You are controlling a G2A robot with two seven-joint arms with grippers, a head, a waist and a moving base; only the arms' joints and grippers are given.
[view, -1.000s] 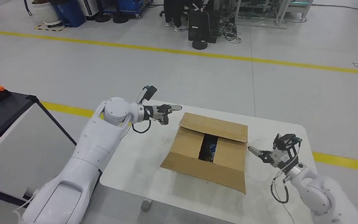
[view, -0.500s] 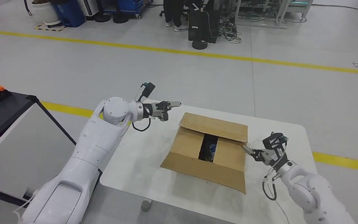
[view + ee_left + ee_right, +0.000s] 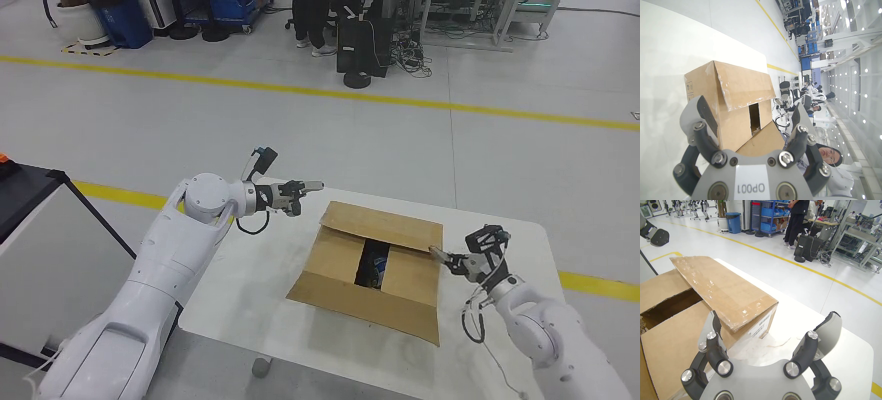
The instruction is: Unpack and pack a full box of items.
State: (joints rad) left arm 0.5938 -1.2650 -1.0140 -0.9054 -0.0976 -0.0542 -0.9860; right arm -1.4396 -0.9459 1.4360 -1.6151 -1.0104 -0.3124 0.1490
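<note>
Box [image 3: 400,285] mid table, flaps half shut, gap running 12 to 6. Right gripper [image 3: 440,258] spread wide, empty, just beside box at 3 o'clock: nearer. Left gripper [image 3: 312,186] spread, empty, off at 10 o'clock.

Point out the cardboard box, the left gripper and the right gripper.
cardboard box [image 3: 332,270]: top view, on a top flap.
left gripper [image 3: 749,103]: left wrist view, midway between its open fingers.
right gripper [image 3: 772,313]: right wrist view, midway between its open fingers.
</note>
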